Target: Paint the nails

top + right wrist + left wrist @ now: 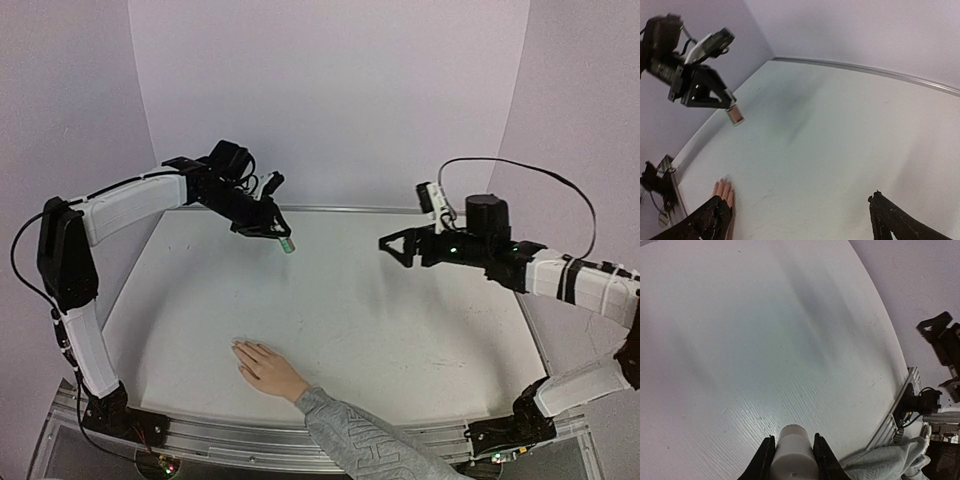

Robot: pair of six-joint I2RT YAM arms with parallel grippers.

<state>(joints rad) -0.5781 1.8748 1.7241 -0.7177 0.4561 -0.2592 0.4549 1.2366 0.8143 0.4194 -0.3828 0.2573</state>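
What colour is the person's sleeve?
The sleeve is grey with a patterned knit, clearest in the top external view.

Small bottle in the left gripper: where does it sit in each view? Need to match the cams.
Top external: bottle left of centre, in the upper half.
Left wrist: bottle at bottom centre, between the fingers.
Right wrist: bottle at upper left.
Shared landmark: the left gripper clamped on it, seen in all three views.
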